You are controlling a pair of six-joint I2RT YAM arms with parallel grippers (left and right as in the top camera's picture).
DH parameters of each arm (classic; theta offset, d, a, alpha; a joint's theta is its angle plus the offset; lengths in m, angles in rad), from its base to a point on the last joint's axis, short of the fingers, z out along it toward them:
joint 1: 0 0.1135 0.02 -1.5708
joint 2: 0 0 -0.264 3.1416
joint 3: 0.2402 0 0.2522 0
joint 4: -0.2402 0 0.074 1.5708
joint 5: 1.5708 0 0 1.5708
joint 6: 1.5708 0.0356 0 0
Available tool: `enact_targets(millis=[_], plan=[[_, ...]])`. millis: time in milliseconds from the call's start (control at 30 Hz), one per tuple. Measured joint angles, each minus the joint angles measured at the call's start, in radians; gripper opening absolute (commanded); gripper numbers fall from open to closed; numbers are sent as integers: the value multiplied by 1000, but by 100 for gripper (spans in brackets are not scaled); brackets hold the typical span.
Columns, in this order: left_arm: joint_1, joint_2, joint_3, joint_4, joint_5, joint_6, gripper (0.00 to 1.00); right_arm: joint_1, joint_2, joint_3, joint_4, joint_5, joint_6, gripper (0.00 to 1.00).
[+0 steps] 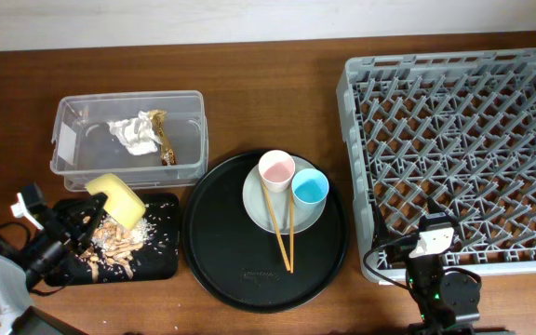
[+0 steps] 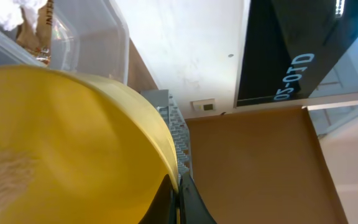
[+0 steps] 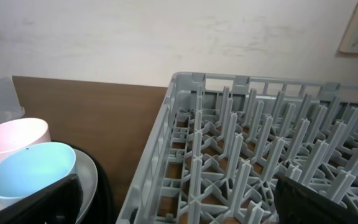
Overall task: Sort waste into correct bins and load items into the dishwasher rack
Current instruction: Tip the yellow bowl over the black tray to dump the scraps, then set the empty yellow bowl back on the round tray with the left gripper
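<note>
My left gripper (image 1: 91, 219) is shut on the rim of the yellow bowl (image 1: 117, 198), held tilted over the small black tray (image 1: 161, 265), where brownish food scraps (image 1: 114, 244) lie. The bowl fills the lower left of the left wrist view (image 2: 61, 143), my fingers (image 2: 179, 199) pinching its edge. The clear tub (image 1: 63, 126) holds the white paper wad (image 1: 134, 133) and the gold-brown wrapper (image 1: 164, 140). The pink cup (image 1: 275, 169), blue cup (image 1: 310, 189) and chopsticks (image 1: 277, 223) rest on the grey-green plate (image 1: 254, 200). My right gripper (image 3: 176, 199) is open and empty at the grey rack's (image 1: 454, 149) front left corner.
The plate sits on a large round black tray (image 1: 221, 251) in the middle of the brown table. The right wrist view shows the rack's pegs (image 3: 241, 155) ahead, with the blue cup (image 3: 30, 171) and pink cup (image 3: 14, 140) at the left.
</note>
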Motion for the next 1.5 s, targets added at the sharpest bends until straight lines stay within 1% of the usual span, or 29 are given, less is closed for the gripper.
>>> enact_targets(millis=[100, 133, 167, 333, 400, 433, 467, 500, 567, 600, 667, 700, 733, 767, 800, 867, 900, 967, 1033, 1067, 1133, 1167, 1267, 1400, 1433, 1500], plan=[[37, 0, -1, 19, 13, -10, 0, 0, 0, 0, 0, 0, 1, 99], [57, 0, 0, -33, 13, -15, 0, 0, 0, 0, 0, 0, 0, 99], [80, 0, -4, 15, 5, -19, 0, 0, 0, 0, 0, 0, 0, 99], [214, -2, -5, 28, 3, -30, 0, 0, 0, 0, 0, 0, 0, 99], [214, -2, -5, 15, 6, -30, 0, 0, 0, 0, 0, 0, 0, 99], [215, -2, -1, -101, 26, -14, 0, 0, 0, 0, 0, 0, 0, 99], [214, -5, -4, -124, 47, 29, 0, 0, 0, 0, 0, 0, 0, 99], [214, -5, -4, -127, 44, 44, 0, 0, 0, 0, 0, 0, 0, 98], [199, -27, -4, -145, -36, 68, 0, 0, 0, 0, 0, 0, 0, 99], [170, -55, -2, -161, -69, 73, 0, 0, 0, 0, 0, 0, 0, 99], [55, -127, 64, -188, -138, 55, 0, 0, 0, 0, 0, 0, 0, 99], [-51, -184, 164, -185, -208, 6, 0, 0, 0, 0, 0, 0, 1, 99], [-90, -208, 200, -177, -255, -27, 0, 0, 0, 0, 0, 0, 1, 99], [-184, -232, 252, -151, -341, -97, 0, 0, 0, 0, 0, 0, 1, 99], [-317, -258, 304, -120, -433, -171, 0, 0, 0, 0, 0, 0, 0, 99], [-555, -311, 321, -85, -657, -317, 0, 0, -1, 0, 0, 0, 1, 99], [-649, -310, 322, -81, -754, -356, 0, 0, -1, 0, 0, 0, 0, 99], [-922, -301, 321, -85, -969, -449, 0, 0, -1, 0, 0, 0, 0, 99], [-1133, -281, 322, -82, -1155, -535, 0, 0, -1, 0, 0, 0, 0, 99], [-1243, -248, 321, -84, -1214, -567, 0, 0, -1, 0, 0, 0, 0, 99], [-1391, -152, 321, -78, -1299, -622, 0, 0, -1, 0, 0, 0, 0, 99], [-1439, -100, 321, -76, -1318, -639, 0, 0, -1, 0, 0, 0, 0, 99], [-1523, 69, 321, -58, -1338, -663, 0, 0, -1, 0, 0, 0, 0, 99], [-1538, 180, 321, -50, -1350, -667, 1, 0, -1, 0, 0, 0, 1, 99], [-1538, 197, 321, -50, -1351, -667, 7, 0, -1, 0, 0, 0, 0, 99], [-1538, 223, 321, -50, -1353, -674, 26, 0, -1, 0, 0, 0, 1, 99]])
